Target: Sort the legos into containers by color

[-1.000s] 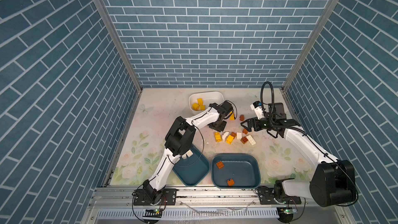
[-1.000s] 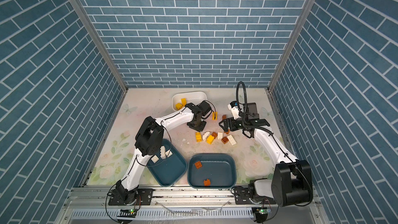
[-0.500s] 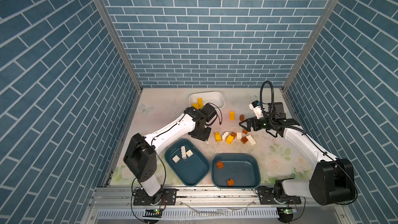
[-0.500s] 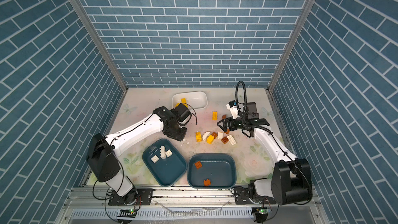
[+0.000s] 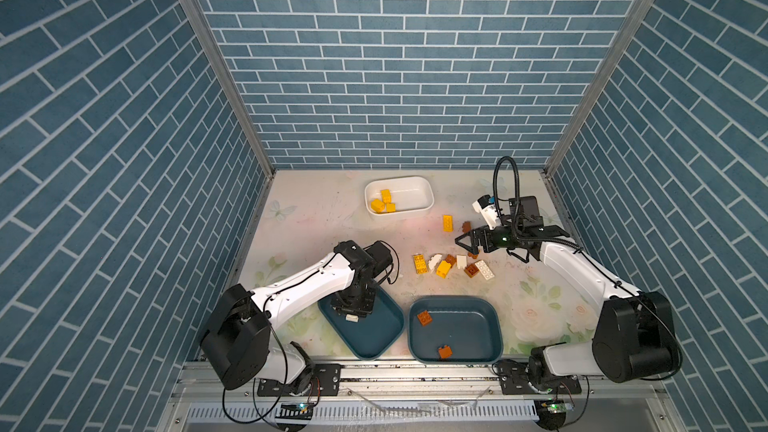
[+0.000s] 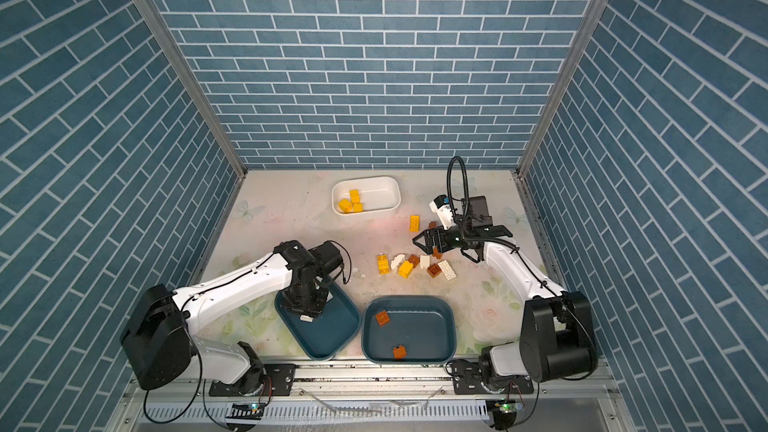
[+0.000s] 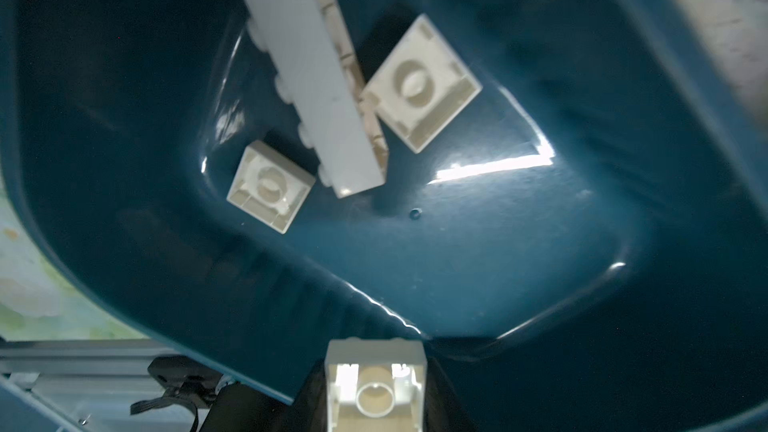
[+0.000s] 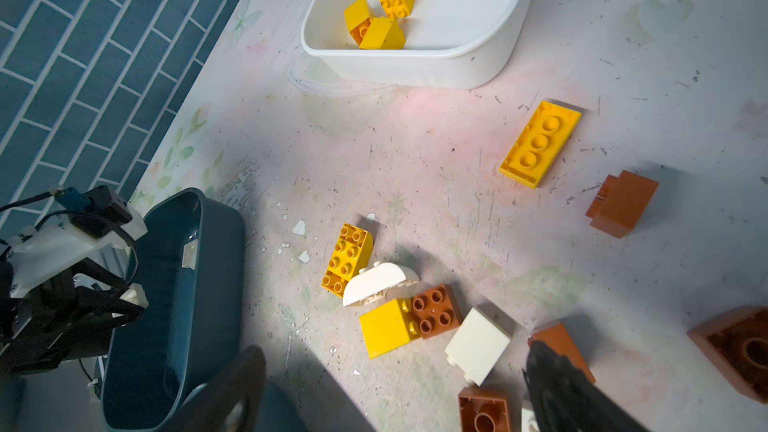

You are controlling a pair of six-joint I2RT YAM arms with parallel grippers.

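White brick [image 7: 376, 388] sat between the fingers of the left gripper [image 5: 351, 313] over the teal tub [image 5: 374, 338] holding three other white ones [image 7: 316, 89], couldn't tell if actually pinched, while the right gripper [image 5: 466, 245] hung wide open above the loose pile [image 5: 444, 270] on the table [image 5: 324, 226].

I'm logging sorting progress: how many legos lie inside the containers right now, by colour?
Yellow legos, white tub: 3
Brown-orange legos, right teal tub: 2
White legos, left teal tub: 3
Total: 8, leaving out the white brick in the left gripper.
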